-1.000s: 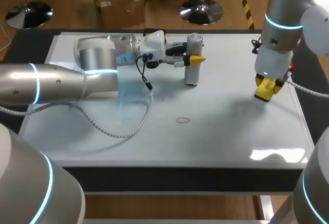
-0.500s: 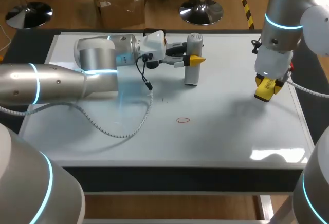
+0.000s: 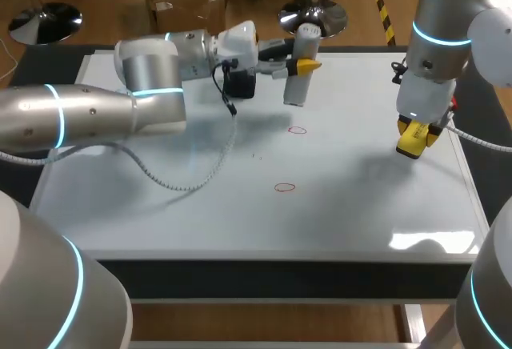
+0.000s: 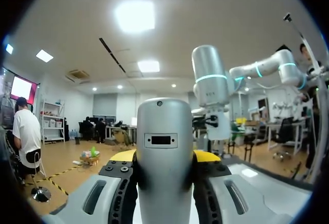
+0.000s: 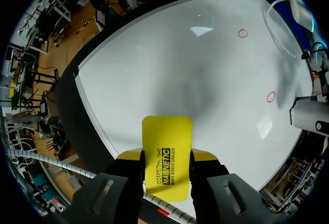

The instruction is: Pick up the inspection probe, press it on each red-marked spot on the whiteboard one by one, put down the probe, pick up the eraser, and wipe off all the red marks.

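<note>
Presently, the inspection probe [image 3: 298, 73] is gripped by the left fingers [image 3: 307, 66] over the whiteboard [image 3: 352, 197], the eraser [image 5: 166, 154] by the right fingers [image 5: 128, 156].

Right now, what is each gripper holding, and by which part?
Left gripper: the probe, clamped across its grey body. Right gripper: the yellow eraser, clamped across its long edges at the near end.

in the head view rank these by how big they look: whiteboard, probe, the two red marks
1. whiteboard
2. probe
3. near red mark and far red mark: these look about alike, so they are not ranked.
</note>
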You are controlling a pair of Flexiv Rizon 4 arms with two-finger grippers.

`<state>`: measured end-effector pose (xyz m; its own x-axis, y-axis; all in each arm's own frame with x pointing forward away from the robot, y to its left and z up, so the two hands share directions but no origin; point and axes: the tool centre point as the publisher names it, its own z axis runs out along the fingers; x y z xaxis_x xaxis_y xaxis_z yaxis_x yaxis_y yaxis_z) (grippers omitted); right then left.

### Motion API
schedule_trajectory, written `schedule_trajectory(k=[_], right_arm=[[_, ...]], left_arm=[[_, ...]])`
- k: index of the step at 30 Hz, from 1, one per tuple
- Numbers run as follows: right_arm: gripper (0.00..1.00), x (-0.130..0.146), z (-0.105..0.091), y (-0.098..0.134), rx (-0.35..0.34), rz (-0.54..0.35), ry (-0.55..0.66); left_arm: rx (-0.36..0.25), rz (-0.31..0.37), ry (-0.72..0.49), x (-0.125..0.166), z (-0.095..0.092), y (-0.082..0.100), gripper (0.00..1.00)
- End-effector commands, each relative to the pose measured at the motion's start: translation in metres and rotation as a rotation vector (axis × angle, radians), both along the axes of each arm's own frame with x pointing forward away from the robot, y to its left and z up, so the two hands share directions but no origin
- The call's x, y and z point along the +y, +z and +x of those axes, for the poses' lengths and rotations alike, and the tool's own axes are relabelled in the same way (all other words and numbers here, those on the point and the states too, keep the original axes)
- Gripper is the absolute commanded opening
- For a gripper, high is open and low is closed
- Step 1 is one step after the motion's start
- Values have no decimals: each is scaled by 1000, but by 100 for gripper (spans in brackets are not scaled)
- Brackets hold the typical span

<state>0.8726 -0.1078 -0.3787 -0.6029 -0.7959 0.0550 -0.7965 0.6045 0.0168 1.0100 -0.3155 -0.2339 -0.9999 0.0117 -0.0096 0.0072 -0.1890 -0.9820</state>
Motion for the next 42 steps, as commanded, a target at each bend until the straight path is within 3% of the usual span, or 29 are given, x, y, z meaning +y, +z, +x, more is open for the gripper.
schedule_trajectory(k=[1,13,20,29,42], right_arm=[[0,0,1,0,1,-3,2],[0,0,1,0,1,-3,2],[0,0,1,0,1,-3,2],[0,0,1,0,1,-3,2],[0,0,1,0,1,-3,2]], left_arm=[[5,-8,3,-6,14,11,0],[-23,-32,49,-20,69,39,0],[-15,-39,75,-19,102,45,0],[15,-84,62,-13,117,42,0],[19,-95,51,-8,118,41,0]])
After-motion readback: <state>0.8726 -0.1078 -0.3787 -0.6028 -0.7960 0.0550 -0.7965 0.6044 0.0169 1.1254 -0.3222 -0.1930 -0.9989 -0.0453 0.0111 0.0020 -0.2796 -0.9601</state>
